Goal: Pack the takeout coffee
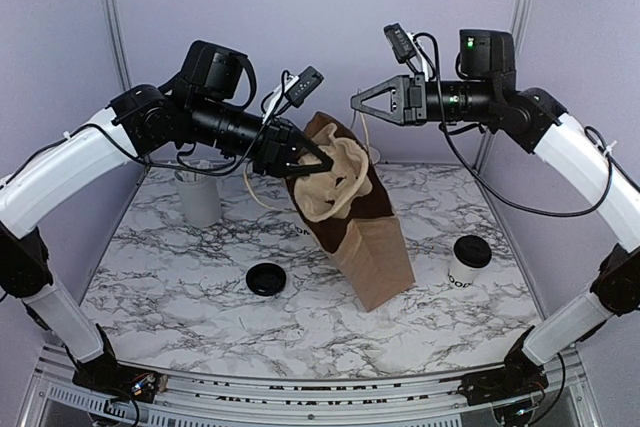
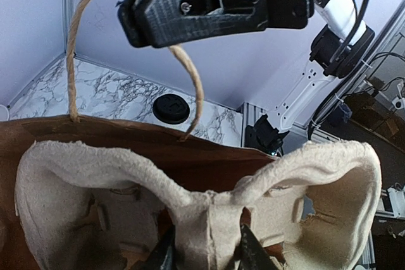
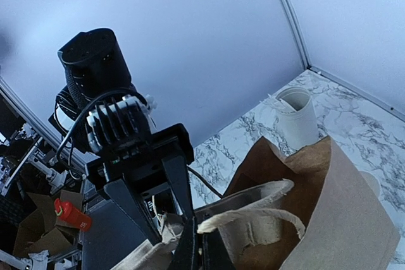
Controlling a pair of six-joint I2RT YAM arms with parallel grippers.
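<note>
The takeout coffee, a white cup with a black lid, stands on the table right of the brown paper bag. Its lid shows over the bag's edge in the left wrist view. A beige pulp cup carrier sticks out of the bag's mouth. My left gripper is shut on the carrier's middle rib. My right gripper is above the bag, shut on the bag's twine handle. In the right wrist view its fingers are together over the carrier.
A lidless white cup with thin white sticks in it stands at the back left and also shows in the right wrist view. A loose black lid lies front left of the bag. The bag leans back and to the left.
</note>
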